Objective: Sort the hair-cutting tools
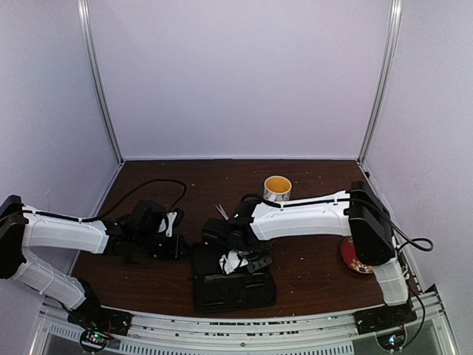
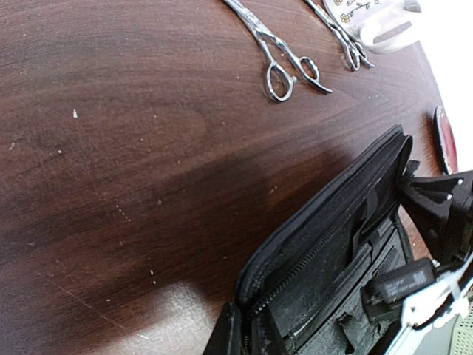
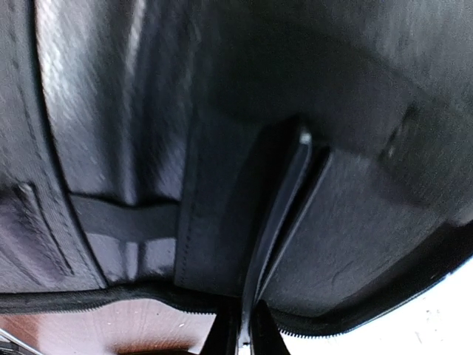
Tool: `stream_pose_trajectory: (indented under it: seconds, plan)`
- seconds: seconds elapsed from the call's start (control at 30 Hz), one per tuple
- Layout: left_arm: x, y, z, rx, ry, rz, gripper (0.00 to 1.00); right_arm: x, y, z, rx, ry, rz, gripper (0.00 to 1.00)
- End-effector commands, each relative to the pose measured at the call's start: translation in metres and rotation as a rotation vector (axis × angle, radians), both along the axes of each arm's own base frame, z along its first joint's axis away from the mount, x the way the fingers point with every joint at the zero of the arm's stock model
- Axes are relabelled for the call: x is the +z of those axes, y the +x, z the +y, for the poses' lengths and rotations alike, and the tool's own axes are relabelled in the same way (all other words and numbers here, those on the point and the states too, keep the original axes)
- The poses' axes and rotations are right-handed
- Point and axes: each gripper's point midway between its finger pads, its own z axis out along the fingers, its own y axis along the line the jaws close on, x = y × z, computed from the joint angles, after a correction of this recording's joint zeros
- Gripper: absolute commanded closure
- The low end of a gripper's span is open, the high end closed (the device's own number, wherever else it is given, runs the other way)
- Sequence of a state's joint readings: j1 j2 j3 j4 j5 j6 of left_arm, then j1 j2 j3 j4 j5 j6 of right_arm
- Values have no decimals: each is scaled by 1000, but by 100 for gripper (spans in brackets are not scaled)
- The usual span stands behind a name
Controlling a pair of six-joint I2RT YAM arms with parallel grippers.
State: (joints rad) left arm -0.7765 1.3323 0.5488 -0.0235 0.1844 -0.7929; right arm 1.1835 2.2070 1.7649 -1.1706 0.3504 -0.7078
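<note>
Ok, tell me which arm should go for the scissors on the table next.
Probably right. The left pincer is shut on the edge of the black case, holding it, though both scissors lie ahead in its wrist view. The right pincer is shut on a thin black clip inside the case.

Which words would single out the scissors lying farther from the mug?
Start at the open black case at the table's near edge and look past it toward the white patterned mug. Two silver scissors lie on the bare wood there. The wanted scissors lie apart from the mug, both ring handles plainly showing; the other pair lies close beside the mug.
</note>
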Motion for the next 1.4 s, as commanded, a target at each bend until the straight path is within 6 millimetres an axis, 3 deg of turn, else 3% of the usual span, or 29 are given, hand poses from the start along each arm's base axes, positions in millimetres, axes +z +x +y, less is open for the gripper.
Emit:
stream_pose_trajectory:
  seconds: [0.0, 0.2, 0.33, 0.63, 0.73, 1.03, 1.37]
  plan:
    - [17, 4, -15, -24, -77, -28, 100, -3, -6, 12, 22, -13, -5, 100]
    - [15, 3, -16, -24, -81, -23, 100, -5, -16, 31, 17, 49, 66, 100]
    - [13, 2, -14, -23, -75, -21, 100, -9, -15, 28, 11, 46, 51, 100]
    - [11, 3, -14, -21, -72, -27, 100, 20, -18, 37, 12, 208, 49, 100]
    - [11, 4, -14, -23, -67, -26, 100, 26, -16, 30, 17, 204, 35, 100]
    - [19, 5, -14, -30, -59, -43, 100, 35, 1, -18, -12, 106, -36, 100]
    - [28, 3, -19, -56, -86, -45, 100, 31, 19, -13, -57, 56, -108, 100]
